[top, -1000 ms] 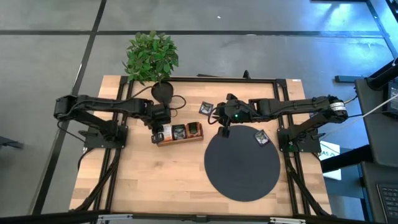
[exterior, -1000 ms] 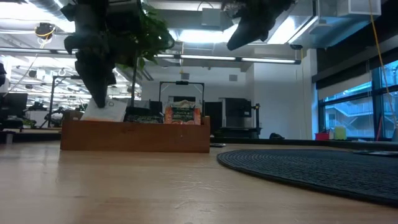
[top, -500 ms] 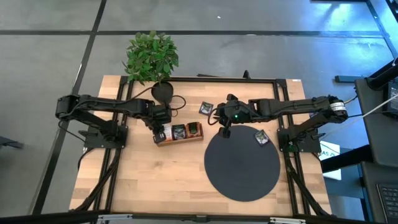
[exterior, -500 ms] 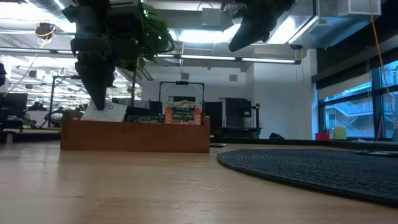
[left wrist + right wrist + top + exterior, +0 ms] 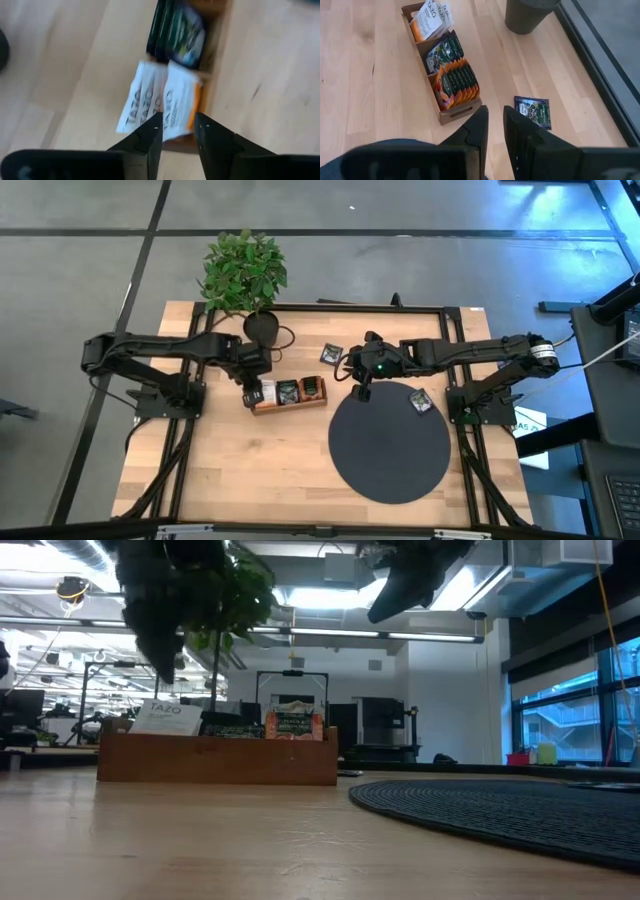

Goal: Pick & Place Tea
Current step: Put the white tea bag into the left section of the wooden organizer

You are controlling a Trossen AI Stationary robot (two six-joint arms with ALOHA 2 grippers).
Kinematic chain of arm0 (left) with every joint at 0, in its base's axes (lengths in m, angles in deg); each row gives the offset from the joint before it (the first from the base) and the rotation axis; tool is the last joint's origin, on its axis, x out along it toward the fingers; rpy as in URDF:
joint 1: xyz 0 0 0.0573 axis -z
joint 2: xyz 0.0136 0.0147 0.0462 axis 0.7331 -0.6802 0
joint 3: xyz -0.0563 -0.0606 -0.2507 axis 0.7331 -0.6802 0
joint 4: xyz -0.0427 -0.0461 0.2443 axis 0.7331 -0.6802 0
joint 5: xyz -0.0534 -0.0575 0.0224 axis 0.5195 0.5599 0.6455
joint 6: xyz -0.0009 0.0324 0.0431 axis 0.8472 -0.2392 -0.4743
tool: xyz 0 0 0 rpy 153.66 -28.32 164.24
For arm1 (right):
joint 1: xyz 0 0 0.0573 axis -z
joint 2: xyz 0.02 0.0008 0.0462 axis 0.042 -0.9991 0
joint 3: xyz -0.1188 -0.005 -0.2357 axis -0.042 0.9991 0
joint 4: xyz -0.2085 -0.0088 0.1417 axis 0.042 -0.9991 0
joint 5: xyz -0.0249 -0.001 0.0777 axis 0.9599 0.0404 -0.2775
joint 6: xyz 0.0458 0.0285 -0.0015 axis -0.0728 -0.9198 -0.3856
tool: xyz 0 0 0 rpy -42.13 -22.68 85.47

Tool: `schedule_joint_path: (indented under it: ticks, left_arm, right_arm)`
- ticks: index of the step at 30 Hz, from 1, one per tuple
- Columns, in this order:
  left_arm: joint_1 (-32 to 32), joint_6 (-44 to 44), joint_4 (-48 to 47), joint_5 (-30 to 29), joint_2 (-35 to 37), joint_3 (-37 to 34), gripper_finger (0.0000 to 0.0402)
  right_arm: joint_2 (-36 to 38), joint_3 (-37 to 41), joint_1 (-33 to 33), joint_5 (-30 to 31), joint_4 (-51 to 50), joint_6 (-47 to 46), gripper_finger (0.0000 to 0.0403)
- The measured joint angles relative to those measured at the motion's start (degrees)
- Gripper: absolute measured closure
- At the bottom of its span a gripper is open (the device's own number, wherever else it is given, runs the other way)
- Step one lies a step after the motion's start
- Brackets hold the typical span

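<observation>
The wooden tray (image 5: 288, 393) holds tea sachets: white ones (image 5: 160, 100) in its left compartment, dark ones (image 5: 445, 50) in the middle, red-orange ones (image 5: 457, 80) on the right. In the low view a white sachet (image 5: 170, 718) leans tilted in the left compartment. My left gripper (image 5: 177, 127) hangs open just above it, pointing down, with nothing between its fingers. A loose dark sachet (image 5: 330, 354) lies flat on the wood beyond the tray, and another (image 5: 420, 401) lies on the mat. My right gripper (image 5: 360, 388) waits raised over the mat's far edge, its fingers (image 5: 482, 125) a narrow gap apart and empty.
A large black round mat (image 5: 390, 445) covers the table's right half. A potted plant (image 5: 245, 270) in a dark pot (image 5: 260, 327) stands at the far edge, close behind my left arm. Bare wood lies in front of the tray.
My left gripper has opened, let go of the white sachet and risen clear of the tray. The sachet has stayed in the left compartment and now leans there with its printed face showing.
</observation>
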Motion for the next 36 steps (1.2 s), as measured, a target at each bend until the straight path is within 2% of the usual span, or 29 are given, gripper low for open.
schedule_joint_path:
  ticks: [4, 8, 10, 19, 36]
  left_arm:
    - [0.26, 0.90, 4.00, 0.28, 2.37, 1.03, 0.0292]
    - [2.31, 0.85, 6.74, 5.44, 2.41, 1.03, 0.0296]
    - [3.64, 1.50, 6.55, 5.93, 1.69, 1.05, 0.0297]
    - [9.22, 4.68, 6.08, -3.04, -3.88, 1.03, 0.0293]
    - [10.64, 10.45, 5.70, -8.83, -17.11, 1.03, 0.0293]
  right_arm:
    - [0.00, 0.00, -0.02, -0.34, -0.21, 0.02, 0.0340]
    - [0.00, 0.00, -0.04, -0.35, -0.61, 0.00, 0.0340]
    - [0.00, 0.00, -0.04, -0.40, -1.06, 0.00, 0.0340]
    - [0.00, 0.00, -0.04, -0.46, -1.40, -0.26, 0.0340]
    - [-0.02, 0.00, -0.11, -0.48, -3.56, -2.98, 0.0340]
